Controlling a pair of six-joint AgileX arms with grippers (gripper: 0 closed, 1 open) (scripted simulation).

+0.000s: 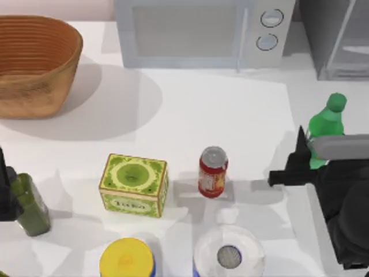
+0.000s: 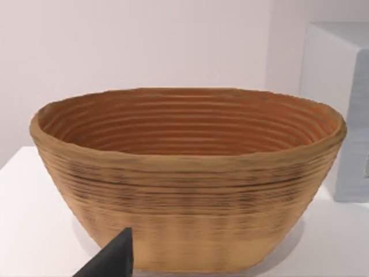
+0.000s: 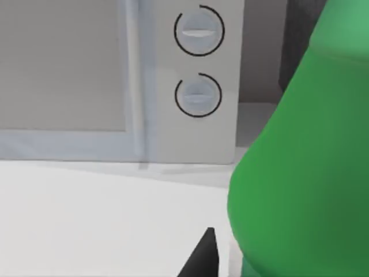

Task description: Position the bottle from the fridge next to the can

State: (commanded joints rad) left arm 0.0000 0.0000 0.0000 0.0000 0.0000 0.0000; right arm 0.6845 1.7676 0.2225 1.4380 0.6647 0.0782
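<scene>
The bottle (image 1: 324, 130), green with a screw cap, sits in my right gripper (image 1: 308, 151), whose fingers close on its body; it is out of the fridge (image 1: 337, 40) and well to the right of the can (image 1: 213, 172). In the right wrist view the green body (image 3: 305, 167) looms close, with the microwave (image 3: 115, 81) and its 2 knobs behind it. I judge this the carrying step: the bottle is out and held, not yet beside the can. Next I need to bring it leftward toward the can and set it upright just beside it. The table (image 1: 253, 121) right of the can is bare, so that side is open. The white-lidded container (image 1: 229, 254) stands just in front of the can, and the green tin (image 1: 134, 184) lies left of it. My left gripper (image 1: 7, 190) is parked far left of the can, by the dark olive bottle (image 1: 30, 205); I cannot tell its fingers.
</scene>
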